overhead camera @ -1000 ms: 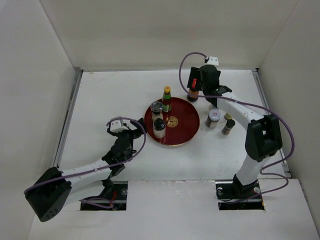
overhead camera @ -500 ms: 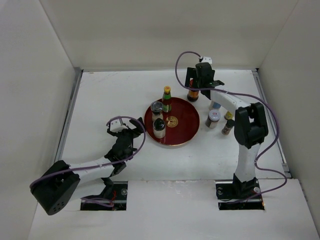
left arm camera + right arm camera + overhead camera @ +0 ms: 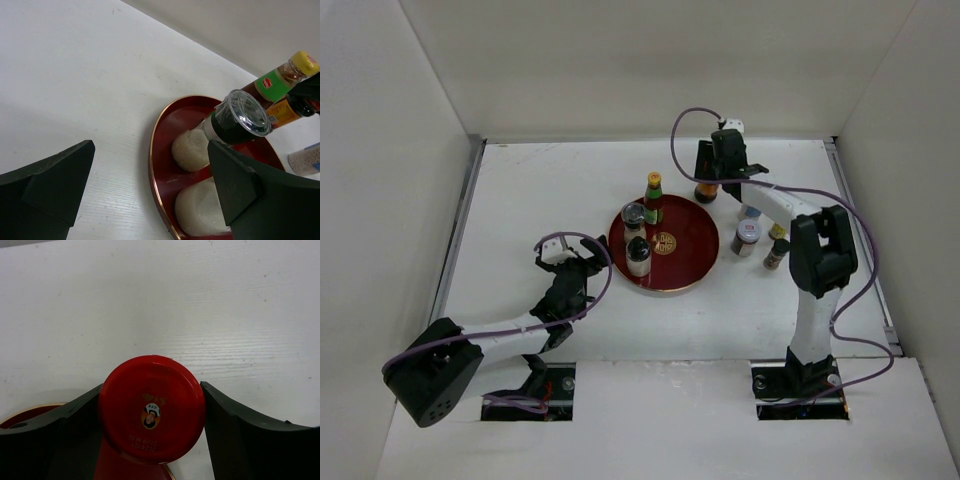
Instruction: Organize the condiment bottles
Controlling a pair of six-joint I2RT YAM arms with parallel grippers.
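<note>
My right gripper (image 3: 708, 180) is shut on the lid of the red-lidded dark jar (image 3: 706, 190) just past the far right rim of the round red tray (image 3: 688, 255). In the right wrist view both fingers flank the red lid (image 3: 151, 407). On the tray stand a yellow-capped bottle (image 3: 653, 195), a clear-lidded jar (image 3: 633, 215) and a black-lidded jar (image 3: 638, 252). My left gripper (image 3: 570, 262) is open and empty, just left of the tray. The left wrist view shows the tray rim (image 3: 152, 165), the clear-lidded jar (image 3: 240, 117) and the yellow-capped bottle (image 3: 280, 77).
To the right of the tray stand a silver-lidded jar (image 3: 747, 236), a small dark bottle (image 3: 777, 252), a white shaker (image 3: 750, 212) and a small yellow-capped one (image 3: 777, 232). White walls enclose the table on three sides.
My right arm has folded and its wrist has shifted slightly left over the red-lidded jar, which stays in about the same spot. The left arm has barely moved.
</note>
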